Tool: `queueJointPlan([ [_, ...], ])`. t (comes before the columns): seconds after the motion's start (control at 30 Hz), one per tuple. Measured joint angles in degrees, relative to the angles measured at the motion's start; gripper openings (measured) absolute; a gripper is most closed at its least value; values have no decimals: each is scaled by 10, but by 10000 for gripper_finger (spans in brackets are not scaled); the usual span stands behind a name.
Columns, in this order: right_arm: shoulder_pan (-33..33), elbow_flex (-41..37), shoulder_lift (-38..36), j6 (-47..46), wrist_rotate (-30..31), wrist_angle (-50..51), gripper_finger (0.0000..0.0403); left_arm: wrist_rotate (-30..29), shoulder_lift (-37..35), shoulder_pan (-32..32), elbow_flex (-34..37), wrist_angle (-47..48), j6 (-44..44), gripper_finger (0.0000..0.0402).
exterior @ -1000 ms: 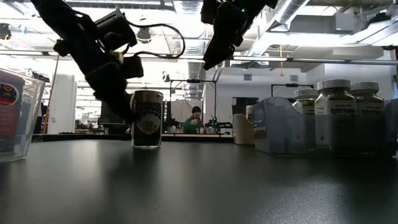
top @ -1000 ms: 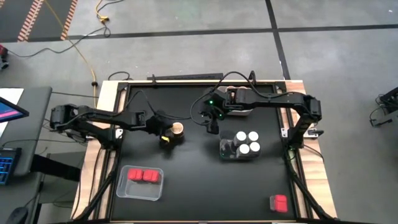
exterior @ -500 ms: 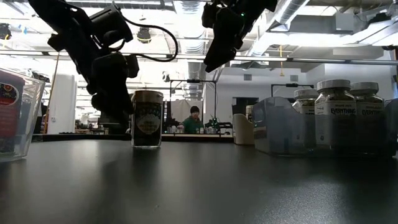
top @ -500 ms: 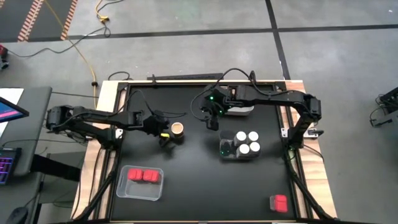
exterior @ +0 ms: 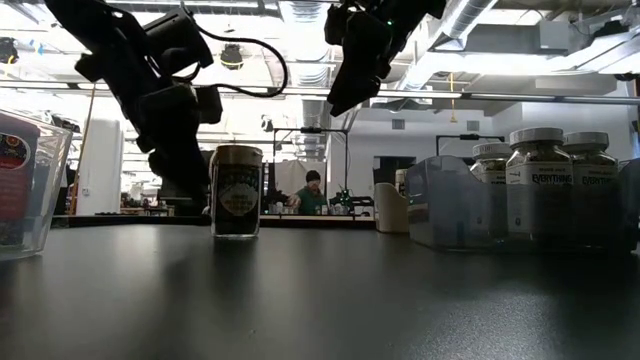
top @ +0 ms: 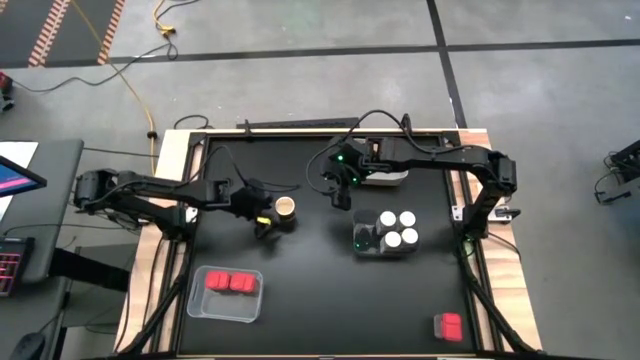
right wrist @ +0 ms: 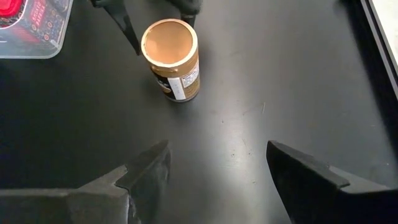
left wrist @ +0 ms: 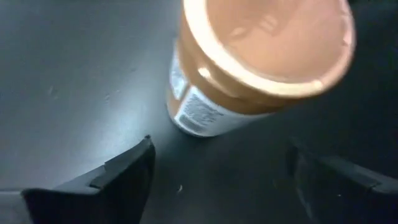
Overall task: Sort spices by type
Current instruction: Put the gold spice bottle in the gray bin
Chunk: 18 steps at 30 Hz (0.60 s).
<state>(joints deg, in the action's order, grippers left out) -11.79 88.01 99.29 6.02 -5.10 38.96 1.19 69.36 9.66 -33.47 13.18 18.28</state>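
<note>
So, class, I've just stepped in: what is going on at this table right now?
A two-armed robot is sorting spices. The left gripper, fingers open, sits beside a cork-topped jar standing upright on the black table, not gripping it. The right gripper hangs open above the table. Four white-lidded jars are grouped in one clear tray, two red boxes lie in another tray, and one red box sits alone near a corner.

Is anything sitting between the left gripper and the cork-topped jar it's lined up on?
Nothing visible. The left gripper is open right beside the cork-topped jar, and the left wrist view shows only bare black table between its fingers and the jar.
</note>
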Motion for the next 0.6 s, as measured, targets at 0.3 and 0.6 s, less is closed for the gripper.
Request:
queueJointPlan([
  [0.3, 0, 0, 0, 0, 0, 0, 292, -33, 0, -20, 0, -1, -100, 256],
  [0.6, 0, 0, 0, 0, 0, 0, 292, -26, 51, -23, 0, -25, -114, 208],
])
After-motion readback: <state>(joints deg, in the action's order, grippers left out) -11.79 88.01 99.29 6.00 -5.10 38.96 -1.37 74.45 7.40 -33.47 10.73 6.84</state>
